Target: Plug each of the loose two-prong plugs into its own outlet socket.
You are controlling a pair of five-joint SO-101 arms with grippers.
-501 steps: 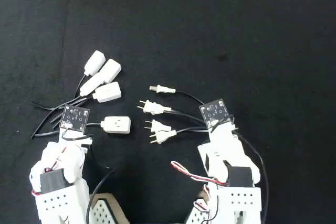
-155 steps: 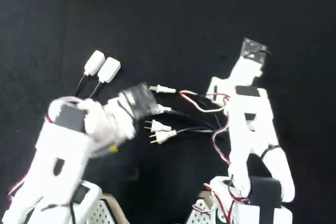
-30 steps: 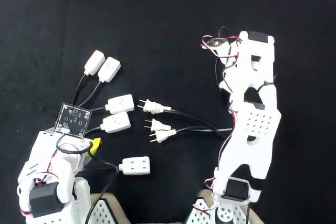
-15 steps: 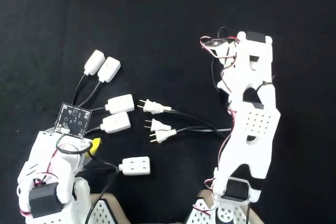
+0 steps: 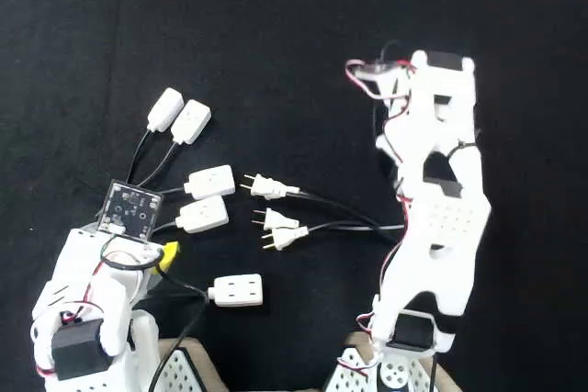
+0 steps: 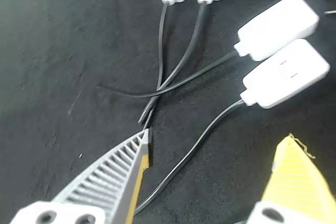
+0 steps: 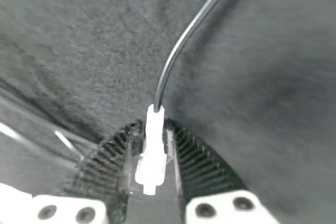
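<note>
Right wrist view: right gripper [image 7: 154, 129] clamps a white plug [image 7: 151, 156] (cord [image 7: 184, 40] trailing); left gripper [image 6: 216, 137] gapes wide

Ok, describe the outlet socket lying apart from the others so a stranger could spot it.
On the black table, find the left arm at the near edge. Just beside it, toward the right arm, a white outlet socket lies alone. The other sockets sit in pairs farther back; this one has no partner.
</note>
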